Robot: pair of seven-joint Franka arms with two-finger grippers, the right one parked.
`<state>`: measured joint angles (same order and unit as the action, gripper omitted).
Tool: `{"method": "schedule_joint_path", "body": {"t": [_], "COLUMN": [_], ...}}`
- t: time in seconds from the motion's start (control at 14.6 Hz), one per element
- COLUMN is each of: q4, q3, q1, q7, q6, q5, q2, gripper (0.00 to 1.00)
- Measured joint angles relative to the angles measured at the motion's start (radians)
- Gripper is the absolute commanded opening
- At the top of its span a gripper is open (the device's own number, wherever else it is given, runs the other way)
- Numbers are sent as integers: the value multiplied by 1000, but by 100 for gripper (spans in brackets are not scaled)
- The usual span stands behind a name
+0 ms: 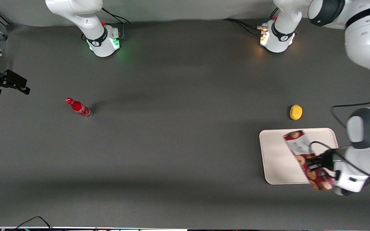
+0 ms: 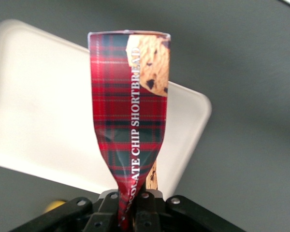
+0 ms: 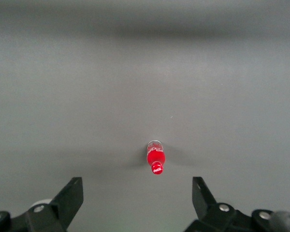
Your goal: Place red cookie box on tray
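Observation:
The red cookie box, long, dark-red tartan with cookie pictures and a white label near its farther end, hangs slanted above the cream-white tray. Its nearer end reaches past the tray's front rim. My left gripper is shut on the box near its middle, and the carton is pinched flat between the fingers. In the left wrist view the box stretches away from the gripper over the tray.
A yellow sponge-like ball lies on the dark table just farther from the front camera than the tray. A small red bottle stands toward the parked arm's end, also seen as the bottle. Cables trail beside the working arm.

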<state>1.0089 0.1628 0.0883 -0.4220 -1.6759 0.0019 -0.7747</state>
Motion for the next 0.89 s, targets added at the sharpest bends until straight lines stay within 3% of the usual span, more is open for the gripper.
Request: {"method": "schedule_joint_path", "body": {"t": [0.34,0.48,0.89], "q4": [2,28,354], "q3": [-134,-155,-160], "q1": [104,124,162], "q7": [515,591,662], "q6": [36,19,-360], "q5": [-3,-4,-20], "q2": [34,35,65], "gripper": [0,0,0]}}
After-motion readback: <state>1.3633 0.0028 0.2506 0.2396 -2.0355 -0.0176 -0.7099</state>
